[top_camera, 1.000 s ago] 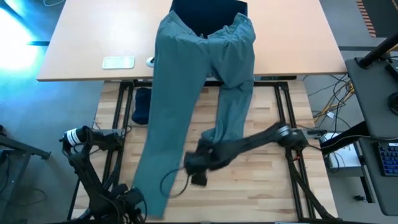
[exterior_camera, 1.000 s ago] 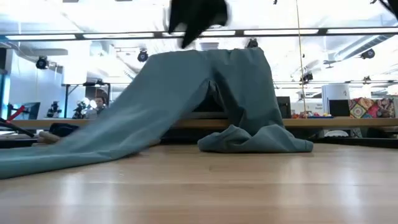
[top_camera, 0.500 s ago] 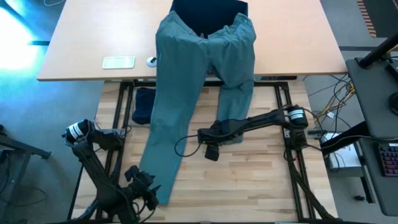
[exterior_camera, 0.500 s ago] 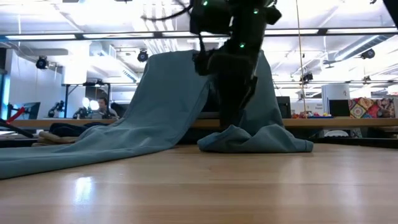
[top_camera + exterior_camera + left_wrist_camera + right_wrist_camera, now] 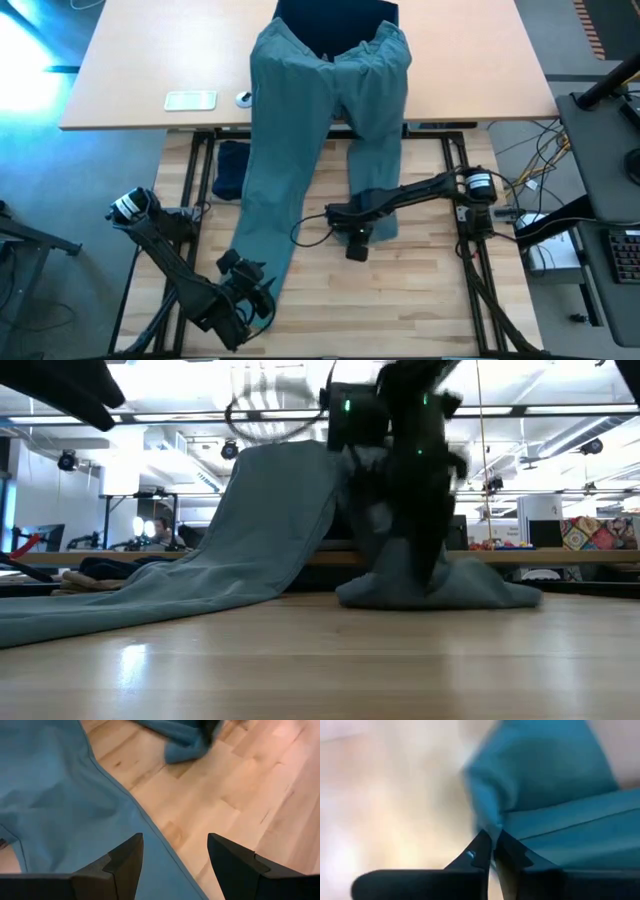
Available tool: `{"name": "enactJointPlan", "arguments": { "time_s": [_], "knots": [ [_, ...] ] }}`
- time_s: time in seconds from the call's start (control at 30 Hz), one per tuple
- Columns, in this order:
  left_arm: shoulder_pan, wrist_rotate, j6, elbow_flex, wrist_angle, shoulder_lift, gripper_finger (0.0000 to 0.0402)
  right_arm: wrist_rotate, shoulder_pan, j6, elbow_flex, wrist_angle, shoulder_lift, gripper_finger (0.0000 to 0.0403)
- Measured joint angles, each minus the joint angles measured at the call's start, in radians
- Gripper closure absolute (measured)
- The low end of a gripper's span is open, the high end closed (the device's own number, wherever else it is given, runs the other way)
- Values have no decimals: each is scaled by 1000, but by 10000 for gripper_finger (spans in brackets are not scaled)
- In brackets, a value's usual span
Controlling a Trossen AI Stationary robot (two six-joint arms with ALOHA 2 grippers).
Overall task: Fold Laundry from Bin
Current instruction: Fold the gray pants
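I'm seeing right gripper pinching teal-green trousers right leg hem; left gripper hovering apart over left leg.

One pair of teal trousers, one navy garment, one bin and two grippers are counted.

This is looking like an open robotics lab: long ceiling light strips are glowing over rows of desks, a person is sitting at a far workstation, and cables are trailing beside the wooden bench.
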Motion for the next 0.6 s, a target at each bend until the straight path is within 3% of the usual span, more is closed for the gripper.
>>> {"name": "enactJointPlan", "arguments": {
  "time_s": [0.17,0.23,0.27,0.33,0.47,0.53,0.6],
  "knots": [
    [-3,42,10,0,2,-4,196,-426,117,-39,119,-285,-120,393],
    [-2,54,10,-4,4,-4,196,-515,168,-52,151,-342,-179,393],
    [-2,56,10,-5,4,-4,196,-509,189,-52,158,-345,-210,393],
    [0,53,10,-8,5,-4,196,-360,218,-55,160,-336,-273,392],
    [20,51,33,-10,18,-5,196,173,212,53,127,-246,-320,376],
    [33,50,69,-11,39,-5,196,256,184,77,91,-90,-322,358],
    [48,58,122,-11,71,-5,196,252,162,106,58,98,-323,333]
  ]
}}
